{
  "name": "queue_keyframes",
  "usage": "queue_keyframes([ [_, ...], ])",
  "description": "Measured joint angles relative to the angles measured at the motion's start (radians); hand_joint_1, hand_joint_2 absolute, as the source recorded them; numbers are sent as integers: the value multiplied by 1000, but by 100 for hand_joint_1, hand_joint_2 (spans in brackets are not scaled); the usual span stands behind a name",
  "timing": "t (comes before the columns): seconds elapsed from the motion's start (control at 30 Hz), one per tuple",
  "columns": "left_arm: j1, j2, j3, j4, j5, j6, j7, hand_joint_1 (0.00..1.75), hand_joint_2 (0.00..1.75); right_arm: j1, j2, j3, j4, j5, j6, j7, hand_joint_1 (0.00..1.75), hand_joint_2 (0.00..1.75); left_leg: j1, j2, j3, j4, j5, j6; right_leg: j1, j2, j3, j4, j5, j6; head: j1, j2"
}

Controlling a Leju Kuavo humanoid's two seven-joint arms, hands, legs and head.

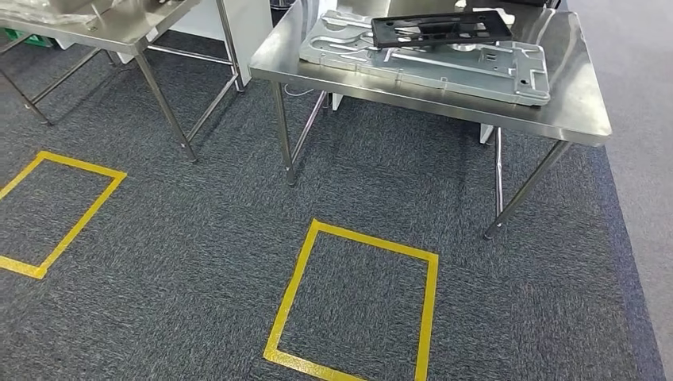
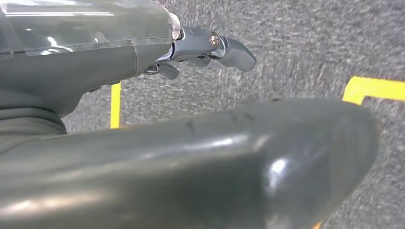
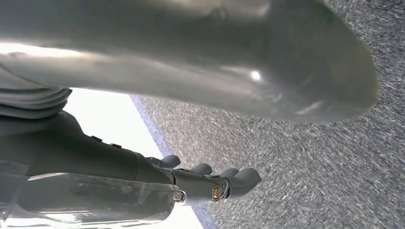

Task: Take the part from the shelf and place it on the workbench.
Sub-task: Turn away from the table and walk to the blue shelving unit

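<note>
A: Where is the part at this moment?

B: A black flat part [image 1: 441, 28] with several cut-outs lies on top of a large silver metal plate [image 1: 432, 59]. Both are on the steel workbench [image 1: 583, 111] at the far right of the scene. The black part sits toward the far side of the plate and covers only a portion of it.

A: And the hands, do they hold something?

B: No. The left hand [image 2: 191, 119] is seen from its wrist camera above the grey carpet [image 1: 198, 262]. Its thick thumb [image 2: 229, 162] is stretched out, and the darker fingers [image 2: 224, 47] are slightly bent and well apart from the thumb, with nothing between them. The right hand [image 3: 205, 95] looks the same from its own wrist camera: the thumb [image 3: 239, 62] stretched, the fingers [image 3: 234, 181] a little curled and apart from it, nothing inside.

A: What else is around?

B: On the carpet there are two squares of yellow tape, one [image 1: 353, 305] near and in the middle, another [image 1: 55, 210] at the left. A second steel table [image 1: 119, 32] stands at the far left with some metal things on it, but I cannot tell what they are. Beside the carpet on the right there is a lighter grey floor [image 1: 635, 95].
</note>
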Motion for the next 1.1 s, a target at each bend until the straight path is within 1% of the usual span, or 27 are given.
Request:
queue_keyframes([
  [0.03,1,0,-4,0,-9,5,3,0,0,1,0,1,0,2,1,1,0,0,0,-9,2,1,-1,-1,0,2,21,-48,36,-2,0,0],
  [0.07,3,0,-10,0,-19,9,5,0,0,2,0,3,0,5,2,2,0,0,0,-17,2,3,-2,-3,-1,13,53,-123,77,-5,0,0],
  [0.1,4,0,-16,0,-29,11,7,0,0,2,-1,4,1,8,4,4,0,0,-1,-25,2,6,-3,-7,-1,27,83,-192,106,-8,0,0],
  [0.13,6,1,-23,0,-38,14,7,0,0,2,-2,6,1,12,6,6,0,0,-2,-31,-1,8,-4,-12,0,38,104,-242,124,-12,0,0],
  [0.17,7,2,-30,0,-47,19,8,0,0,2,-3,9,2,17,8,7,0,0,-3,-37,-4,9,-4,-17,2,47,114,-268,130,-16,0,0],
  [0.23,11,4,-43,0,-61,34,11,0,0,0,-3,17,2,27,11,12,0,0,-2,-47,-8,7,-2,-30,3,40,114,-273,130,-25,0,0],
  [0.27,14,6,-47,0,-64,43,13,0,0,-1,-2,22,2,33,12,13,0,0,-2,-47,-9,10,-5,-35,2,33,115,-277,132,-31,0,0],
  [0.3,16,8,-50,0,-64,52,15,0,0,-1,-2,27,2,39,12,12,0,0,-2,-38,-16,27,-18,-40,-1,25,117,-281,134,-39,0,0],
  [0.33,17,10,-51,0,-60,60,16,0,0,-1,-2,32,2,44,12,10,0,0,-2,-25,-33,63,-42,-44,-3,16,118,-286,136,-46,-1,0],
  [0.4,18,12,-51,0,-51,72,18,0,0,1,-2,40,2,50,10,1,0,0,1,4,-91,190,-110,-50,-1,-1,118,-287,136,-55,-1,0],
  [0.43,19,14,-50,0,-46,75,18,0,0,2,-2,43,2,51,9,-3,0,0,3,10,-121,254,-136,-53,1,-10,117,-285,135,-56,-1,0],
  [0.47,20,15,-50,0,-42,78,18,0,0,2,-2,46,2,51,8,-6,0,0,4,13,-139,292,-145,-55,2,-17,116,-284,134,-56,-1,0],
  [0.5,22,17,-50,0,-40,80,17,0,0,1,-2,47,2,51,8,-8,0,0,5,16,-137,291,-134,-56,3,-25,116,-281,133,-55,-1,0],
  [0.53,24,19,-49,0,-38,81,17,0,0,1,-2,49,2,51,8,-10,0,0,5,20,-115,250,-106,-55,3,-31,117,-279,131,-54,-1,0],
  [0.57,26,21,-49,0,-37,81,16,0,0,0,-2,49,2,51,7,-13,0,0,5,29,-77,179,-71,-52,3,-38,118,-277,129,-52,-1,0],
  [0.6,26,23,-49,0,-37,81,14,0,0,-1,-2,50,2,50,7,-16,0,0,3,41,-40,106,-44,-48,5,-45,120,-276,127,-48,-1,0],
  [0.63,25,24,-49,0,-37,81,11,0,0,-1,-2,51,2,49,6,-19,0,0,0,50,-13,52,-27,-42,7,-50,121,-274,125,-44,-1,0],
  [0.67,24,26,-49,0,-37,81,8,0,0,-2,-2,52,2,48,5,-22,0,0,-2,55,1,21,-20,-37,8,-55,123,-273,124,-39,-1,0],
  [0.73,26,28,-48,0,-35,76,4,0,0,-6,-1,54,2,47,4,-27,0,0,-5,47,1,10,-19,-27,9,-62,126,-275,123,-28,-1,0],
  [0.77,28,29,-47,0,-36,72,4,0,0,-7,0,55,2,47,4,-28,0,0,-3,42,3,6,-16,-21,8,-61,127,-274,121,-21,-1,0],
  [0.8,28,29,-47,0,-39,68,4,0,0,-7,0,55,2,47,4,-29,0,0,-1,37,5,1,-11,-15,6,-53,125,-265,112,-16,-1,0],
  [0.83,29,30,-47,0,-43,65,4,0,0,-6,2,56,2,46,4,-29,0,0,2,32,6,-3,-6,-8,5,-40,114,-238,91,-11,-1,0],
  [0.9,29,31,-47,0,-48,61,5,0,0,-3,3,56,2,45,7,-30,0,0,3,23,4,-6,0,-1,1,-11,63,-125,22,-5,-1,0],
  [0.93,29,32,-47,0,-48,61,5,0,0,-2,4,56,2,45,8,-29,0,0,2,19,2,-5,1,0,0,-5,38,-70,-7,-4,-1,0],
  [0.97,29,32,-47,0,-47,61,5,0,0,-2,4,56,2,44,10,-29,0,0,2,16,1,-5,1,0,0,-3,20,-32,-25,-3,-1,0],
  [1.0,29,32,-47,0,-47,60,5,0,0,-1,4,56,2,44,10,-28,0,0,2,15,0,-5,1,0,0,-2,13,-17,-30,-2,-1,0],
  [1.1,29,32,-47,0,-47,60,4,0,0,-1,4,56,2,44,12,-27,0,0,1,14,0,-4,1,0,0,-2,6,-2,-34,-2,-1,0],
])
